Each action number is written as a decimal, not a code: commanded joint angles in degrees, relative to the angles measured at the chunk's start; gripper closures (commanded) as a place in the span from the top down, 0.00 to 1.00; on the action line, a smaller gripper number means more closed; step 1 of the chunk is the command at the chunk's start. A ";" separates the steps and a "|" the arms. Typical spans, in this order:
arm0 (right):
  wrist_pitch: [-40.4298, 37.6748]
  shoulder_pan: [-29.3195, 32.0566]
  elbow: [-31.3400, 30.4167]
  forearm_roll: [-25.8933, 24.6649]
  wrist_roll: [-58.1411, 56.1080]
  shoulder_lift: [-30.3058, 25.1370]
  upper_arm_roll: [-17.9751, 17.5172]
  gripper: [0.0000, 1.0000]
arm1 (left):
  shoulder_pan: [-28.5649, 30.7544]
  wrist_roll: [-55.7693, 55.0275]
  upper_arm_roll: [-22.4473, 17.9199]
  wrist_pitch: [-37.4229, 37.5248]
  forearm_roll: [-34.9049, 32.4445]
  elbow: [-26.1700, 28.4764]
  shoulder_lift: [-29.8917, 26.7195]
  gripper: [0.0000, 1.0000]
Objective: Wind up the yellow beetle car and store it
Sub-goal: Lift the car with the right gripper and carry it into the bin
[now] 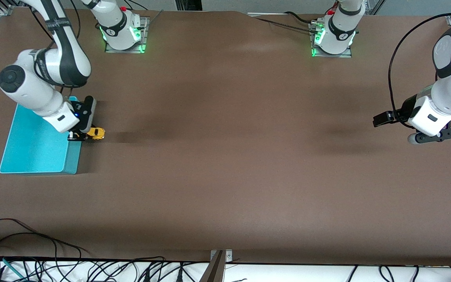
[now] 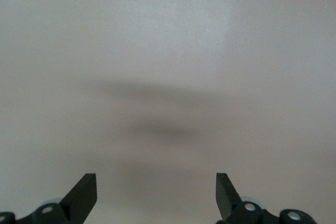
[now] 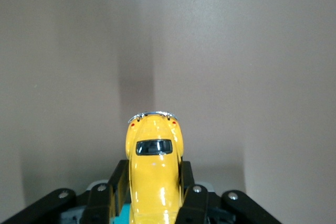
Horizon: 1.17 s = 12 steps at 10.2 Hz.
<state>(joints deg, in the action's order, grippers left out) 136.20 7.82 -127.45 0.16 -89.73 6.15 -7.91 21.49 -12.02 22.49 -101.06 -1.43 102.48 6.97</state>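
Obstacle: turquoise bin (image 1: 33,145), directly beside the right pincer (image 1: 77,136). Open table (image 1: 225,156) lies between right pincer and left pincer (image 2: 156,195).

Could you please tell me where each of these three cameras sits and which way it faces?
Front view: high across the table, facing both arms' bases; shows the bin.
Left wrist view: on the waiting left arm, looking down at bare table past the open left gripper.
Right wrist view: looks past the right gripper, shut on the yellow car.
Shared: front and right wrist views show the car.

The left gripper (image 2: 156,195), fingers (image 2: 84,192) spread apart, hangs over the bare table (image 2: 168,51).
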 commanded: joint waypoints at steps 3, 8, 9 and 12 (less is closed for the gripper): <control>-5.77 8.60 3.17 0.37 -14.73 -1.40 -0.43 0.00 | 0.49 1.56 0.01 0.51 1.70 0.26 -0.65 1.00; -5.16 18.00 5.80 -2.71 -27.32 6.14 -0.44 0.00 | 0.49 1.56 0.01 0.51 1.70 0.26 -0.65 1.00; -5.16 19.94 7.55 -2.71 -30.21 8.77 -0.52 0.00 | 0.40 1.56 0.01 0.51 1.70 0.26 -0.65 1.00; -5.16 21.80 9.67 -2.62 -33.67 14.23 -0.52 0.00 | 0.49 1.56 0.01 0.51 1.70 0.26 -0.65 1.00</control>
<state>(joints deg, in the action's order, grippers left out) 131.86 28.53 -120.11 -1.60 -122.31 17.39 -7.53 21.49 -12.02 22.48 -101.06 -1.42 102.48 6.99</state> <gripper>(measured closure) 0.564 0.000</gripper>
